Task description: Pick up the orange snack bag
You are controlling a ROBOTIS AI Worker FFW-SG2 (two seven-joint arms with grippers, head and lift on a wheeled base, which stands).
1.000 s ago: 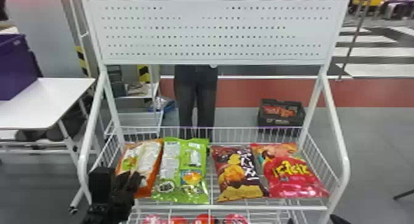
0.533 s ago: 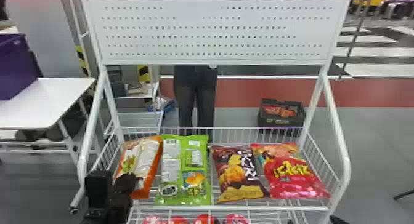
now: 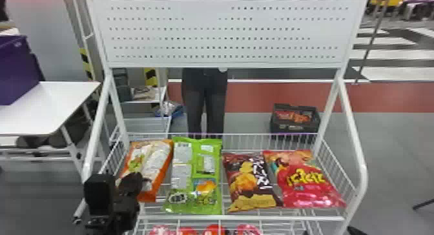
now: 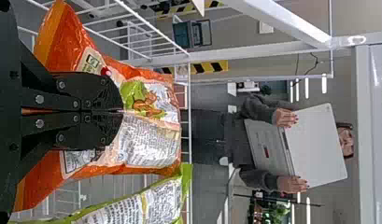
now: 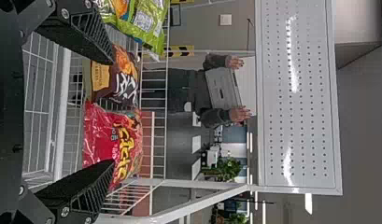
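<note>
On my right wrist camera, my right gripper (image 5: 112, 112) has its two black fingers (image 5: 81, 29) spread wide. Through the gap I see the red snack bag (image 5: 101, 135) and the brown one (image 5: 125, 77) lying side by side in the white wire basket (image 5: 62, 107), each partly covered by a finger. The green bag (image 5: 149, 21) sits on the brown one's other side. Above the basket I've got the white perforated panel (image 5: 298, 107), and farther back, a leafy plant (image 5: 227, 170).

Grey floor (image 3: 397, 147), white table (image 3: 58, 102)
</note>
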